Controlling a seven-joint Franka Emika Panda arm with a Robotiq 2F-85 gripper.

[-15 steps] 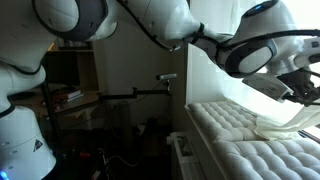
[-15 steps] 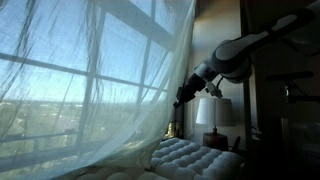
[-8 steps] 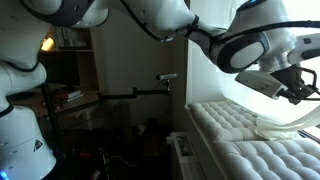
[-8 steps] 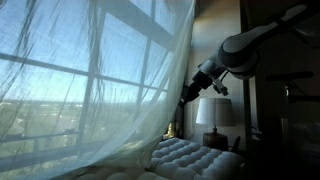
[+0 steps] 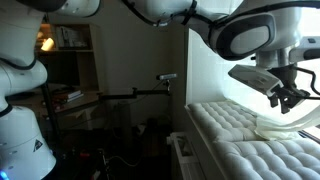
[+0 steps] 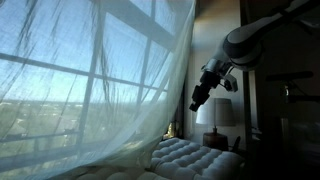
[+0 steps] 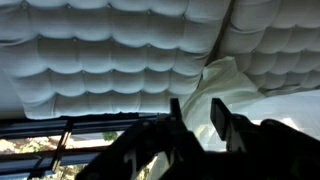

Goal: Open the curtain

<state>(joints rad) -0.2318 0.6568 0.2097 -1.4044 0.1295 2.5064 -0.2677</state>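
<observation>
— White and sheer, then: where is the translucent white fabric curtain (image 6: 90,90)?
— It hangs tall in soft vertical folds with daylight coming through. In an exterior view its free edge runs down on the side toward the arm. Its lower part spreads onto the white tufted quilted cushion (image 6: 190,155).
— And the black two-fingered gripper (image 6: 196,103)?
— It hangs at the end of the glossy white robot arm (image 5: 240,35), just beside that free edge. It sits in the dark gap between the curtain and a table lamp with a pale shade (image 6: 213,112). I see no contact with the cloth there.
— Are the jaws closed?
— No. In the wrist view the two dark fingers (image 7: 220,120) stand partway apart, with nothing clamped between them.
— What lies beyond them?
— Mostly the cushion's quilting, with a pale crumpled fold of the curtain lying on it. In an exterior view the gripper (image 5: 283,97) hovers above that pale heap.
</observation>
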